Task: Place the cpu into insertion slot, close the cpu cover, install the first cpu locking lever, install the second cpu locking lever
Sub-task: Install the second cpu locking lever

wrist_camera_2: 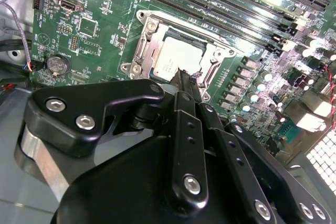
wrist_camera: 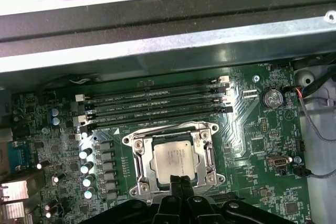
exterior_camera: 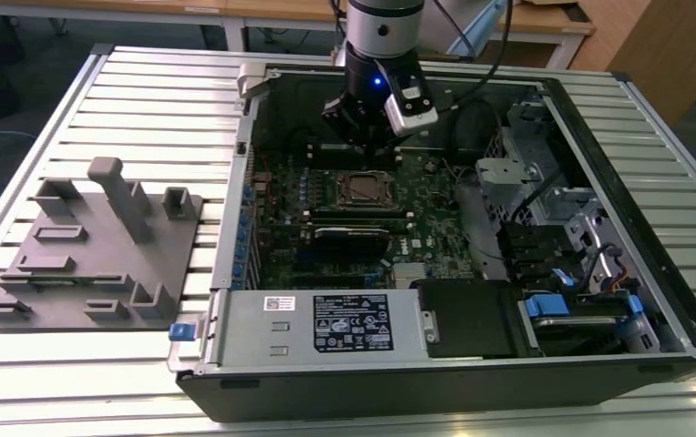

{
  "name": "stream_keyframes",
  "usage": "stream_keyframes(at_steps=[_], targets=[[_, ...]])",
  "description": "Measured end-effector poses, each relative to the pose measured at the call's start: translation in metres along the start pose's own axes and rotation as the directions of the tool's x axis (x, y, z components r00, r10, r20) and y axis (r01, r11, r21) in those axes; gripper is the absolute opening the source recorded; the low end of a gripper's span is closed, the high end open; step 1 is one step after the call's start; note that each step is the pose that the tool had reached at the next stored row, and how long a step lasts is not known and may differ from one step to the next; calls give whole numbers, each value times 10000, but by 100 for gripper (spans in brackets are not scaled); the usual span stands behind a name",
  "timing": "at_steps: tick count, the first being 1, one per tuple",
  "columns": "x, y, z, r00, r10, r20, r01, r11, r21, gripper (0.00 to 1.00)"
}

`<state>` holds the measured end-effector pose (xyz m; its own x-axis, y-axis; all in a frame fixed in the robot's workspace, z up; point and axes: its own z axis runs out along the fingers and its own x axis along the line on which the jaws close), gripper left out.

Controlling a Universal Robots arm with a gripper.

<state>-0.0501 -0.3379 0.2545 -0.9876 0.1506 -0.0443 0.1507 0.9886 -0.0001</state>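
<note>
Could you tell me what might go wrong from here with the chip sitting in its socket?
The claw hovers at the edge of the cpu, which lies in the insertion slot; a small slip could scrape its metal top or nudge it askew. The memory slots and the row of capacitors stand close beside the socket, so a sideways sweep of the arm might clip them.
</note>
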Motion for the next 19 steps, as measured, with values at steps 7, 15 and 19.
stream_keyframes(at_steps=[7, 15, 19], targets=[[-2, -10, 0, 10000, -2, 0, 2, 10000, 1, 10], [-7, -50, 1, 10000, 0, 1, 0, 10000, 0, 10], [-8, -55, 0, 10000, 0, 1, 0, 10000, 0, 10]])
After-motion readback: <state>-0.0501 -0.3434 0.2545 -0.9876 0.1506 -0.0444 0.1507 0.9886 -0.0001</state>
